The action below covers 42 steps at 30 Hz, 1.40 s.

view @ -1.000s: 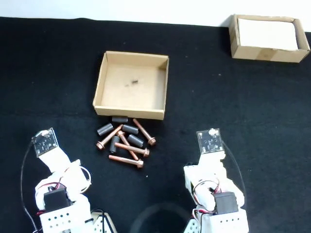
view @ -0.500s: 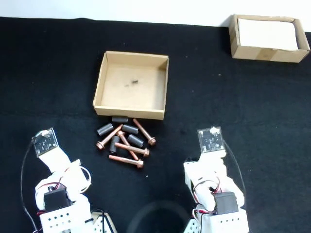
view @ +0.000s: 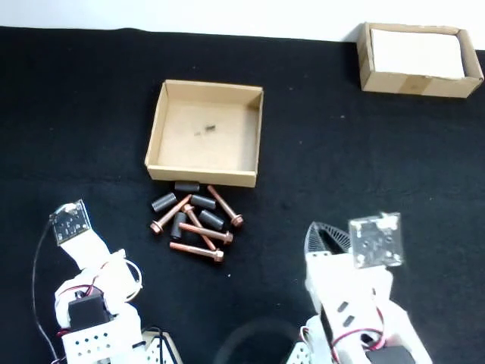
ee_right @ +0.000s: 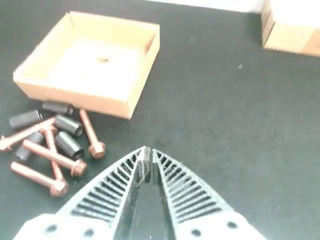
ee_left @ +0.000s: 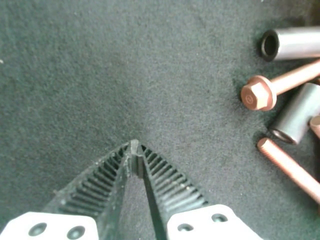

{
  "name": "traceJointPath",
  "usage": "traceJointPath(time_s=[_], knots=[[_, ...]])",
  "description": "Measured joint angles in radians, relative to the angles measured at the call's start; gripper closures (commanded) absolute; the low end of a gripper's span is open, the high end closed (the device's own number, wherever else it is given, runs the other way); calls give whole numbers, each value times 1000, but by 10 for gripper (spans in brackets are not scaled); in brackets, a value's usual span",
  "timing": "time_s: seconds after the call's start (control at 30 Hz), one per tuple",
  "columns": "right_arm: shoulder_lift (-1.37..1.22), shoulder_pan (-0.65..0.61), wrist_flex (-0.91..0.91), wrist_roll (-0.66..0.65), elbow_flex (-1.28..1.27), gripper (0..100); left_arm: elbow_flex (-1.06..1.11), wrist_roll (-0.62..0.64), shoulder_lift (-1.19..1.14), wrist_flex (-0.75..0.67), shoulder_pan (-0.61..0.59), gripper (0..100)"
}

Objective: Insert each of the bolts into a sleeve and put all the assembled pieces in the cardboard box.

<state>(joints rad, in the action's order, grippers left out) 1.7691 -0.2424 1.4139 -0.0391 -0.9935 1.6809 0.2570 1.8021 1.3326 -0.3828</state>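
Several copper bolts (view: 198,234) and dark sleeves (view: 203,202) lie in a loose pile just in front of the open cardboard box (view: 155,130), which holds nothing. The pile of bolts (ee_right: 49,154) and the box (ee_right: 141,82) also appear in the right wrist view. My right gripper (ee_right: 146,152) is shut and empty, raised over the bare mat to the right of the pile; a black jaw of it (view: 326,236) shows from above. My left gripper (ee_left: 134,147) is shut and empty, low over the mat left of the pile, near a bolt head (ee_left: 258,93) and a sleeve (ee_left: 290,44).
A second cardboard box (view: 418,82) with a white sheet inside stands at the far right corner. Black mat covers the table (view: 364,152). Both arm bases sit at the near edge.
The right arm has lifted straight up; its wrist board moved right in the high view. The left arm and the parts have not moved.
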Motion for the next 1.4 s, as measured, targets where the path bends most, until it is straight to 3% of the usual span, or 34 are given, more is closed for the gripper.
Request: traceJointPath(time_s=[0.2,0.37,0.53,1.0,1.17,1.4], knots=[[-298,31,31,0,253,990,0,0,0,0,0,976],[-641,31,224,0,468,990,0,0,0,0,0,976],[-872,31,325,0,509,990,0,0,0,0,0,974],[-796,31,331,0,359,990,0,0,0,0,34,973],[-760,31,331,0,322,990,0,0,-2,-92,52,973],[-753,31,331,0,284,990,-114,-206,-3,-124,64,973]])
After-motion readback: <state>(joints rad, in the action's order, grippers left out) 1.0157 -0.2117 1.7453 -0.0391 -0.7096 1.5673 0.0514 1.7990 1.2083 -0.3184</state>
